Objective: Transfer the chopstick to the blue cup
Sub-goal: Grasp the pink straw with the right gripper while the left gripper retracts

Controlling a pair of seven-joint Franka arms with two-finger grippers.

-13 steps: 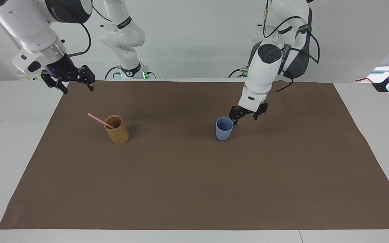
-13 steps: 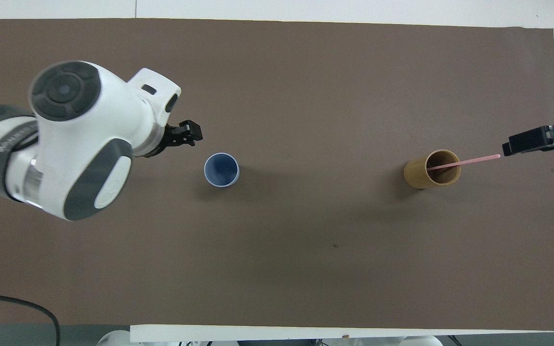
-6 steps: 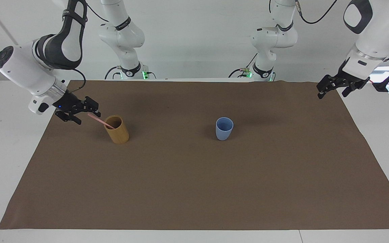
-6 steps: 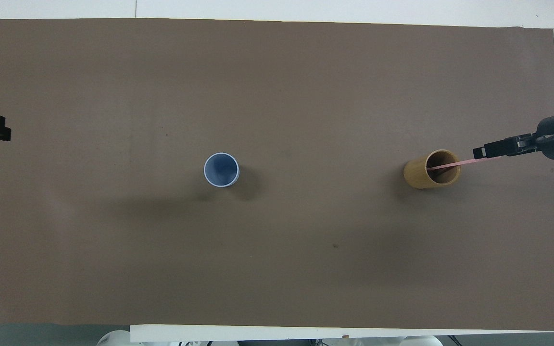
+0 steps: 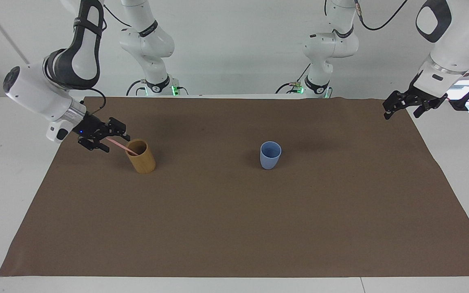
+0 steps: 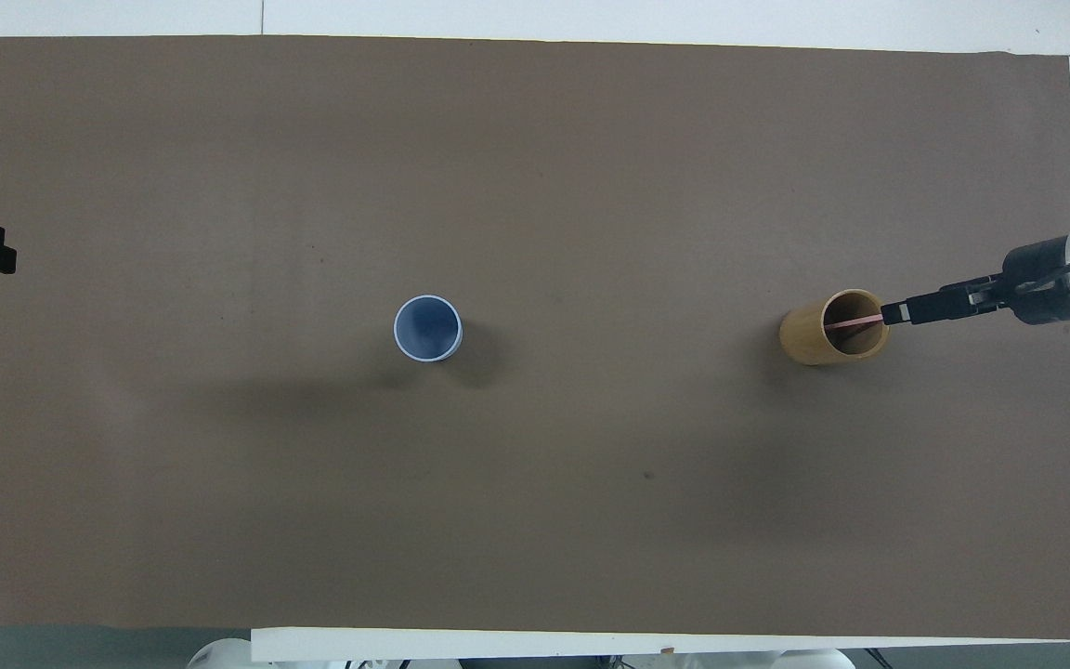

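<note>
Right hand [image 5: 114, 139] astride chopstick [image 5: 122, 147] (grip unclear); left hand [image 5: 406, 106] apart, waiting

Both arms have glossy white rounded shells with dark grey padded panels and black bands at the joints. Black cables loop along the upper links and near the wrists. Each wrist ends in a silver ring and a black linkage gripper: right gripper [image 5: 114, 138], left gripper [image 5: 401, 106]. A small blue light glows behind the right one. Green lights show at the bases.
</note>
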